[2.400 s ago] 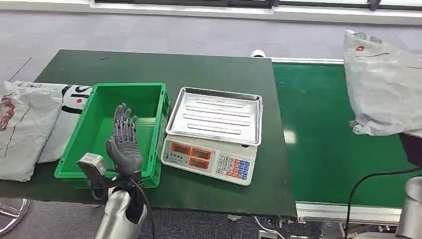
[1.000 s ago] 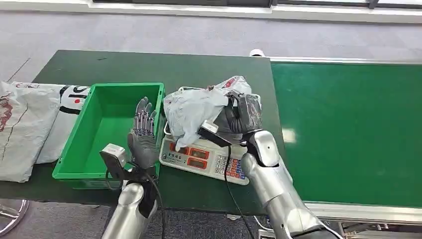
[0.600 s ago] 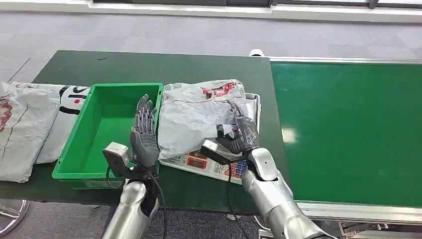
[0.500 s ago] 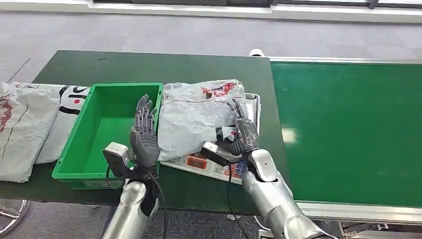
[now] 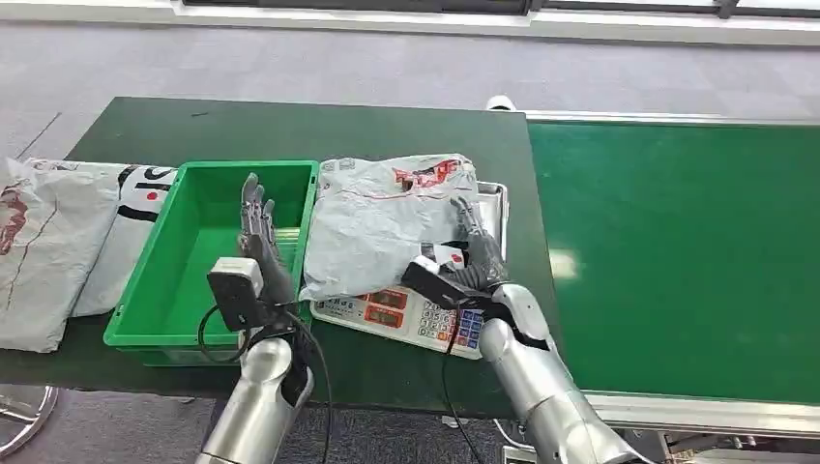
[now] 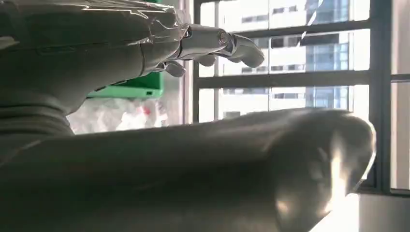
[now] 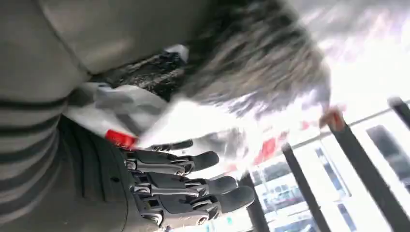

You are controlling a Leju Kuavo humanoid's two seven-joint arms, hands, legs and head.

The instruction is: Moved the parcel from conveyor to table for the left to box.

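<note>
The grey plastic parcel (image 5: 387, 222) with red print lies spread over the steel tray of the scale (image 5: 406, 314), its left edge reaching the green box (image 5: 184, 280). My right hand (image 5: 474, 253) lies at the parcel's right edge with fingers stretched out, gripping nothing. In the right wrist view those straight fingers (image 7: 193, 186) run alongside the crumpled parcel (image 7: 251, 72). My left hand (image 5: 259, 242) is raised over the box, fingers extended and apart, empty. In the left wrist view the left hand (image 6: 121, 43) shows the box (image 6: 130, 87) and the parcel (image 6: 121, 113) beyond it.
The dark green table (image 5: 290, 130) carries the box and scale. Two more grey parcels (image 5: 58, 251) lie at its left end beside the box. The bright green conveyor belt (image 5: 677, 251) stretches away on the right.
The right hand carried the parcel in from the conveyor, laid it flat on the scale tray and opened its fingers. The left hand shifted slightly left over the box.
</note>
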